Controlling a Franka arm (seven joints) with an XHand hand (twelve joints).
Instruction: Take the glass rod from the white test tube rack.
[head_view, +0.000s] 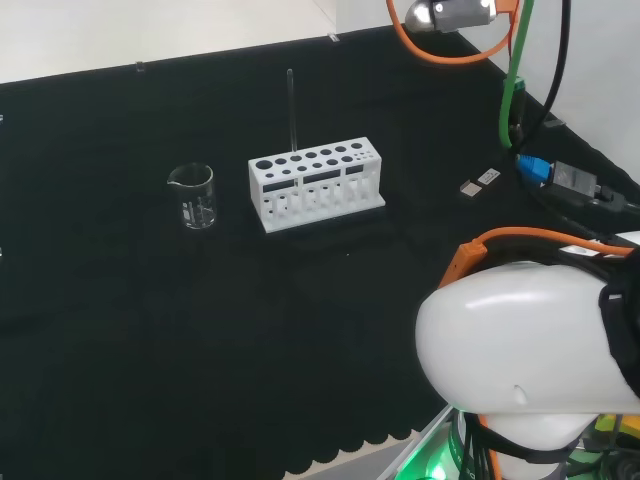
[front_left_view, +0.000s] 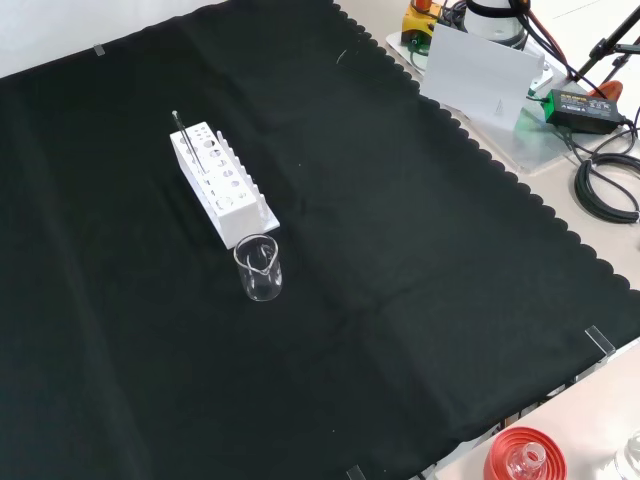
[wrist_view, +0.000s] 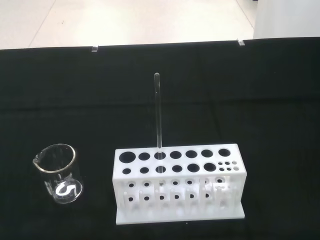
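Nothing is done yet. The rod (wrist_view: 158, 115) stands upright in the rack (wrist_view: 175, 187), seated in a back-row hole toward the beaker end, untouched. The beaker (wrist_view: 58, 173) sits just beside the rack's short end, apart from it, and looks empty. In the head view the arm link (head_view: 520, 340) is well apart from the rack, low at the right. I cannot tell the hand's state. All steps are left, as I judge it: reach to the rack, close on the rod above the rack top, and lift it straight up clear of the hole.
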